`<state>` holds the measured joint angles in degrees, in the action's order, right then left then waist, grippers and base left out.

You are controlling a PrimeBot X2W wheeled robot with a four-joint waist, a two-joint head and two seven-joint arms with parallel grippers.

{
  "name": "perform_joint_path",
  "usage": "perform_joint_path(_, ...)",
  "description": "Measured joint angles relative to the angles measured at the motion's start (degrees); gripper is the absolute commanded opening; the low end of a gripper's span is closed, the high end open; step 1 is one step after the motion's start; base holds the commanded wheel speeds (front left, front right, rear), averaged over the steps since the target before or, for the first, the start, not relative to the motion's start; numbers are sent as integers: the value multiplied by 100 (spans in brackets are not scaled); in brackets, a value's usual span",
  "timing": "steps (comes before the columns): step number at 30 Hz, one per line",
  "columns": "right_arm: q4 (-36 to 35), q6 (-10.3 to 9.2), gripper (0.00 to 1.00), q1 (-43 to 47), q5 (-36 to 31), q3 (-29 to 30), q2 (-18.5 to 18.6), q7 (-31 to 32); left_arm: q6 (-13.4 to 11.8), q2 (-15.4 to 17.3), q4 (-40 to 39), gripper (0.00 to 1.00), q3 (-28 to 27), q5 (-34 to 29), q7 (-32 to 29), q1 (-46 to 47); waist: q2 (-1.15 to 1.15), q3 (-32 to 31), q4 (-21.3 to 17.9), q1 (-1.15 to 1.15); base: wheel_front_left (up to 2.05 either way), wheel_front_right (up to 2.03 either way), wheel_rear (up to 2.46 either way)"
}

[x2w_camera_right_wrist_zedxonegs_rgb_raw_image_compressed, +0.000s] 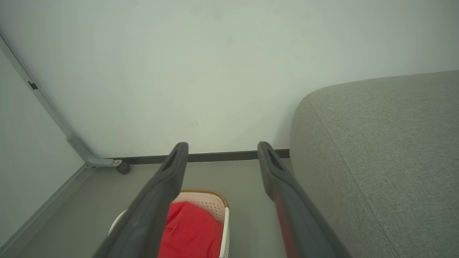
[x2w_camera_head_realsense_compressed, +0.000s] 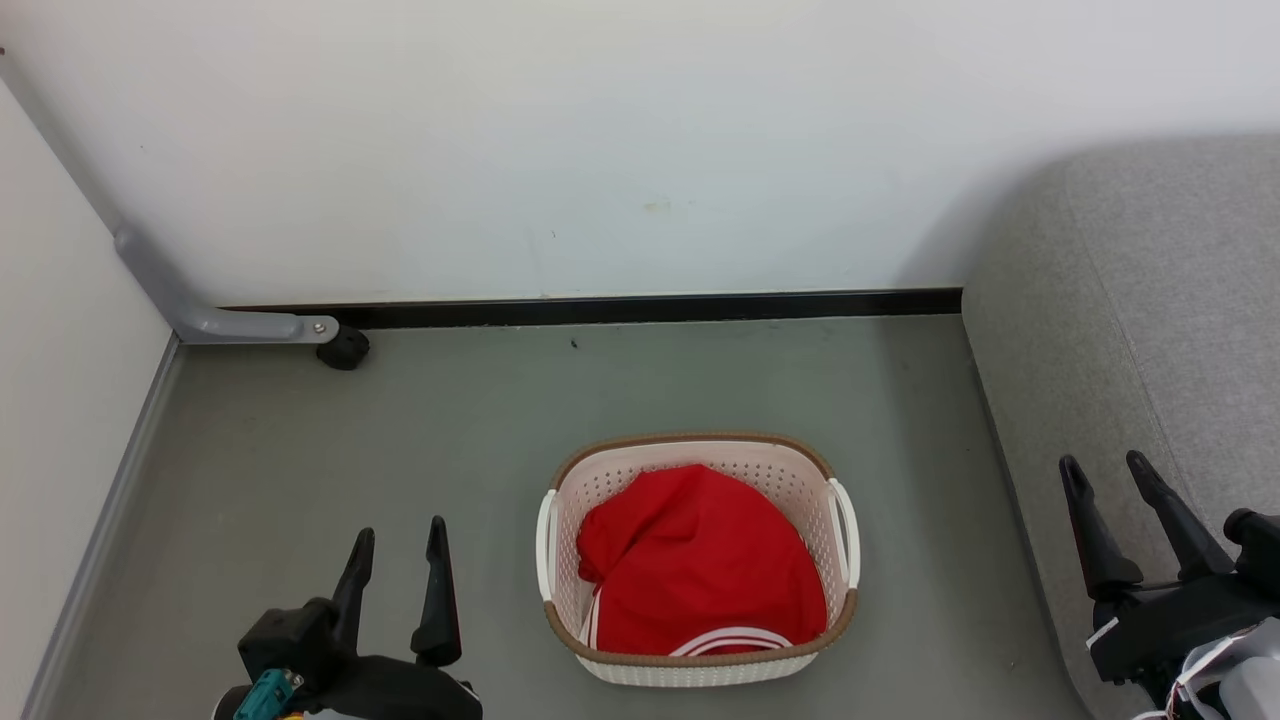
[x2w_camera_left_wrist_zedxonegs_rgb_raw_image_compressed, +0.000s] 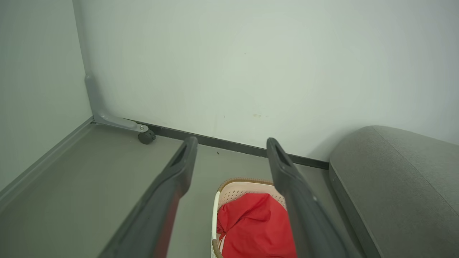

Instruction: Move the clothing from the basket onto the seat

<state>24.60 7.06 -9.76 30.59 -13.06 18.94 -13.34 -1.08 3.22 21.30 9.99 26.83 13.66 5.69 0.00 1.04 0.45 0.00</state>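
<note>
At the lower left of the head view, the left gripper [x2w_camera_head_realsense_compressed: 400, 530] stands with its fingers spread wide and nothing between them. The right gripper [x2w_camera_head_realsense_compressed: 1102, 462], at the lower right, is just as wide and empty (it shows against the edge of the seat [x2w_camera_head_realsense_compressed: 1150, 350]). Between them on the floor [x2w_camera_head_realsense_compressed: 300, 450] sits the basket [x2w_camera_head_realsense_compressed: 690, 438], with the red clothing [x2w_camera_head_realsense_compressed: 700, 560] bunched inside, its white stripes toward the near rim.

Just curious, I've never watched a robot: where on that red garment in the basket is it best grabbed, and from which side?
Probably the raised hump near the middle of the red garment, coming straight down from above: the basket walls block every side, and the bunched cloth there stands highest, easy to pinch.
</note>
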Motion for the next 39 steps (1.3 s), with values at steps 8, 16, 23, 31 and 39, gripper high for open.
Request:
perform_joint_path(8,67,1,100,-44,-392,-41,70,-89,0,-45,37,100,-68,-550,64,11,0,28,-18,0,0,0,0)
perform_joint_path(16,90,1,100,-57,-416,-40,70,-89,14,-53,80,100,-140,-580,64,20,0,41,-30,0,0,0,0)
perform_joint_path(23,96,1,100,-86,-416,-43,69,-89,59,-55,97,100,-170,-633,64,73,0,48,-38,0,0,0,0)
perform_joint_path(31,-42,1,100,-93,-434,-67,65,-90,10,-55,-18,100,-90,-613,64,80,0,186,-65,0,0,0,0)
perform_joint_path(39,-242,1,100,-141,-433,-64,152,-91,-124,-55,-216,100,136,-571,64,95,0,453,-142,0,0,0,0)
